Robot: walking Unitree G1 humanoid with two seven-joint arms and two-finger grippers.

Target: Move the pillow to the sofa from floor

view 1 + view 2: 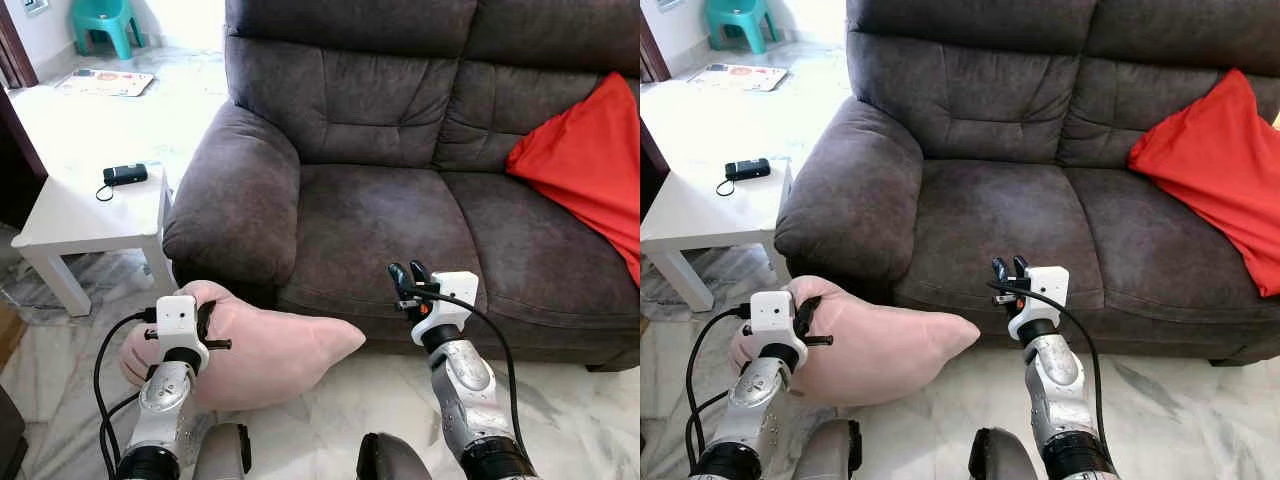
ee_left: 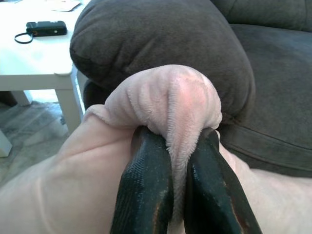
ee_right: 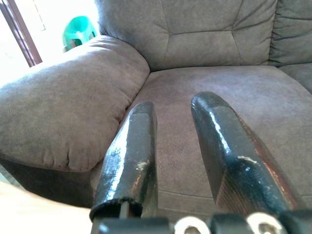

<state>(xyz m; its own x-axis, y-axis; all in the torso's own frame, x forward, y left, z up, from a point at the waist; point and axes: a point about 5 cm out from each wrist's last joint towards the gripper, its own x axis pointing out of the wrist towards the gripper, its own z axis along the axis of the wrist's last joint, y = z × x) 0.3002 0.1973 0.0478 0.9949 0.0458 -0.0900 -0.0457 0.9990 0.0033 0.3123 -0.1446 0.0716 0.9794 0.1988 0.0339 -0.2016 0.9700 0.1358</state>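
left gripper [image 2: 178,161] pinches the pink pillow [image 1: 270,350] (off the floor) — right gripper [image 3: 180,114] fingers spread.

Marble floor [image 1: 560,410], pale with grey veins, runs under everything here. Straight ahead of the right pincer [image 1: 409,274], a wide grey sofa [image 1: 380,215] with a fat padded armrest [image 1: 235,200] just beyond the left pincer [image 1: 207,322]. Far off to the right pincer's right, a red cushion [image 1: 585,160] leans on the sofa back. Out past the left pincer on the left, a low white table [image 1: 80,210] carrying a small black device [image 1: 125,174] with a cord loop. Beyond that, a bright sunlit floor, a printed mat [image 1: 105,82] and a teal plastic stool [image 1: 105,22] by the wall. Dark wood edge [image 1: 12,50] at far left.
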